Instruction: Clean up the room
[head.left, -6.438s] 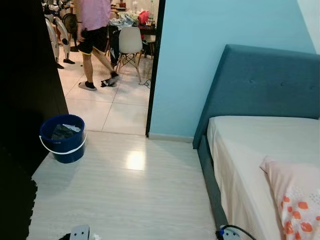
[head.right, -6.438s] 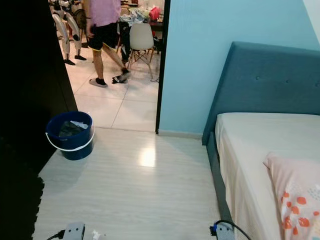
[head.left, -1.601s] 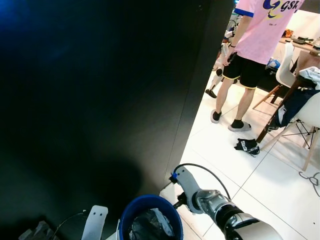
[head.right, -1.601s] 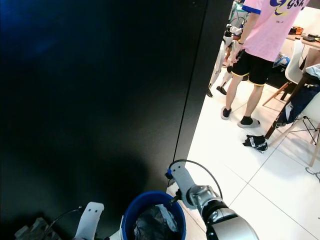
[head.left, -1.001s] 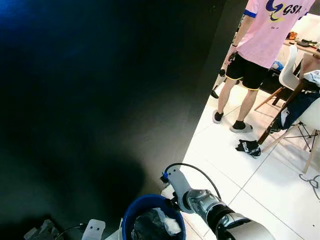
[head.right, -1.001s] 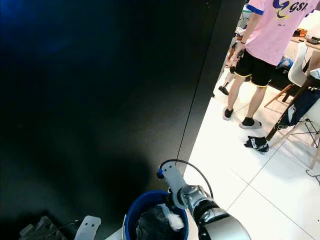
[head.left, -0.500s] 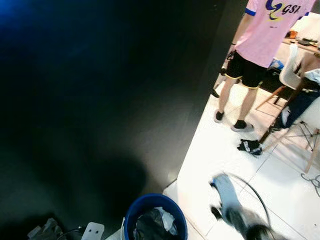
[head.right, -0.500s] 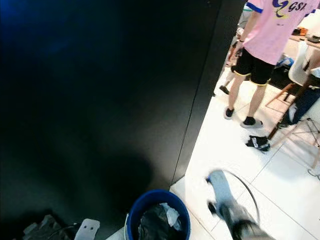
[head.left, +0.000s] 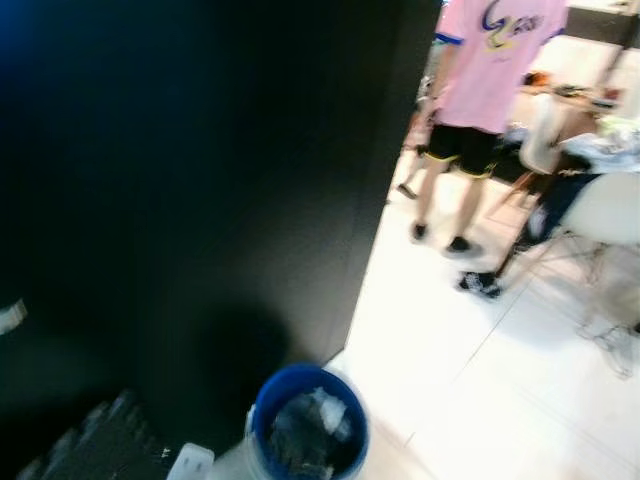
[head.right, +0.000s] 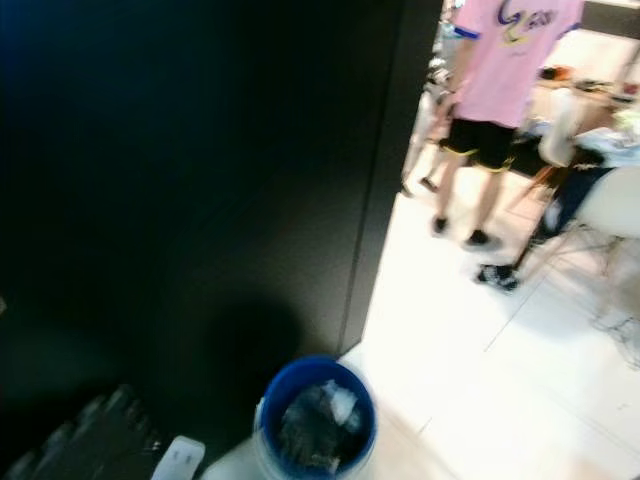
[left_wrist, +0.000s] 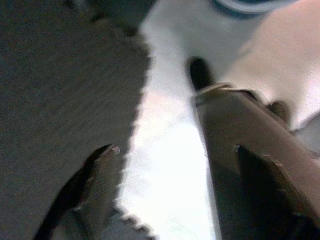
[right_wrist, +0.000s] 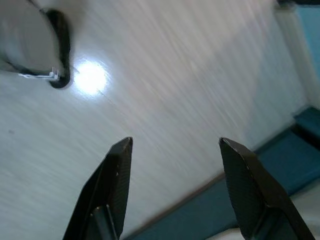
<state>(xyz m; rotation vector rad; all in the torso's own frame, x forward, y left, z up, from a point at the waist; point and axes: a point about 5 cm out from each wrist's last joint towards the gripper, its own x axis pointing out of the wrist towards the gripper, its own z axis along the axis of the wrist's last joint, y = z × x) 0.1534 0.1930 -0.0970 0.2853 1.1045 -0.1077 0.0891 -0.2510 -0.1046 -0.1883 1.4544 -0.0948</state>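
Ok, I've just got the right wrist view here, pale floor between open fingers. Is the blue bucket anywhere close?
Observer: Yes. In the head views the blue bucket stands just ahead, beside the black door, with rubbish inside.
Operator: Anyone around?
Observer: A person in a pink shirt stands on the white tiles beyond the doorway.
Operator: And the left gripper?
Observer: The left gripper is open, over the edge of a dark mat.

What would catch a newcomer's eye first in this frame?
The blue bucket of dark rubbish stands on the floor at the foot of a big black door. Beyond the doorway, a person in a pink shirt stands on white tiles near white chairs.
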